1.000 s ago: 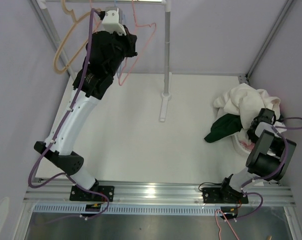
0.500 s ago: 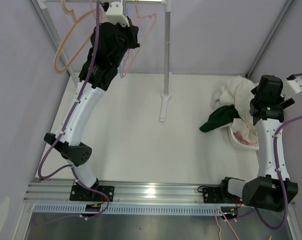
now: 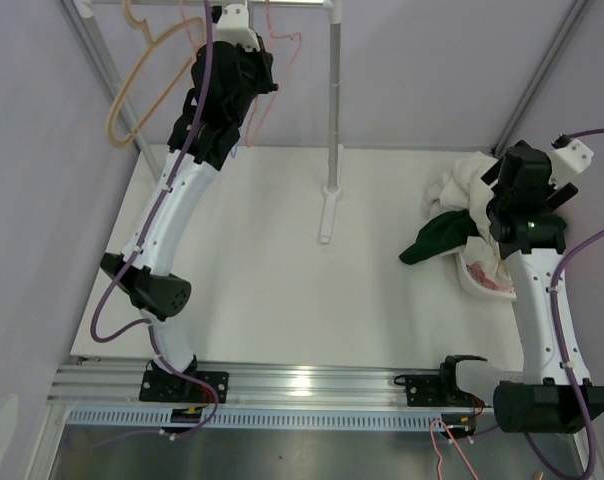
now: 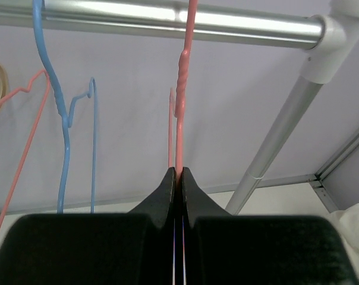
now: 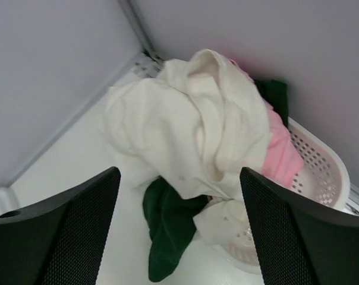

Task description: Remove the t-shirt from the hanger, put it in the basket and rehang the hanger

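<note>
Hanger (image 4: pixel 180 77): pink wire, hung bare on the rail (image 4: pixel 138 15). The left gripper (image 4: pixel 177 175) was pinched tight on its neck.
T-shirt (image 5: pixel 185 113): cream, lay heaped over the corner basket (image 5: pixel 322 166), clear of the hanger.
Right gripper (image 5: pixel 178 178): hovered above the heap, jaws wide apart and empty.
Status: removal looked done; only releasing the hanger seemed left.

Pinches the red hanger's (image 4: pixel 182 89) wire tight in the left gripper (image 4: pixel 177 178), just below its twisted neck, under the silver rail (image 4: pixel 108 13), blue hanger (image 4: pixel 56 98) alongside.
</note>
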